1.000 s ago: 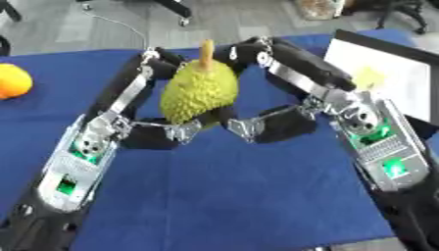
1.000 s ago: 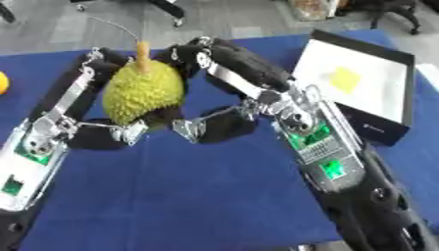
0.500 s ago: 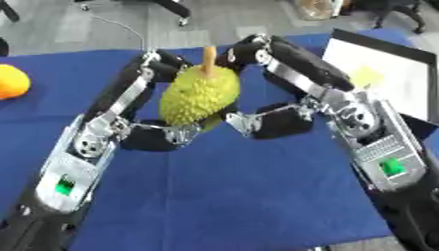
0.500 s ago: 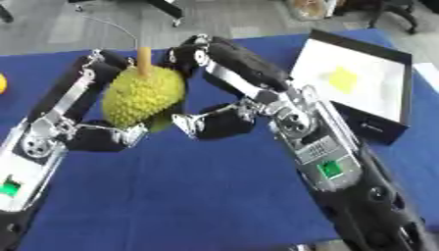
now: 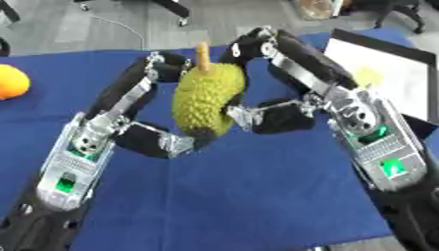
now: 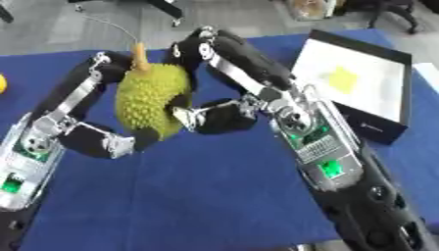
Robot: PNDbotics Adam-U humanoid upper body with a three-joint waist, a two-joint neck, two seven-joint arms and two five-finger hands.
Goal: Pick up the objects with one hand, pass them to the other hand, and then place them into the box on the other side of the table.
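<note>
1. The durian (image 5: 208,104) is sitting right about the middle of the left eye view, held up off the blue table (image 5: 249,196) between both hands. It's standing nearly upright, long axis running 12 to 6 with a slight lean, and its tan stem (image 5: 202,52) is poking toward 12.
2. The left hand (image 5: 129,122) is coming in from 7 o'clock, its fingers curling round the fruit's left side and top and its thumb tucking under the bottom.
3. The right hand (image 6: 244,93) is coming in from 4 o'clock, fingers arching over the top and thumb pressing on the fruit's right side, so both are clamping on it.
4. The fruit's back and underside are getting hidden by the fingers, so I can't tell much about those bits.
5. The black box (image 6: 377,125) is sitting over at 2 o'clock with a white inside and a small yellow thing (image 6: 341,78) in it, too blurry to name.
6. An orange fruit (image 5: 12,81) is getting cut off at the 9 o'clock edge.
</note>
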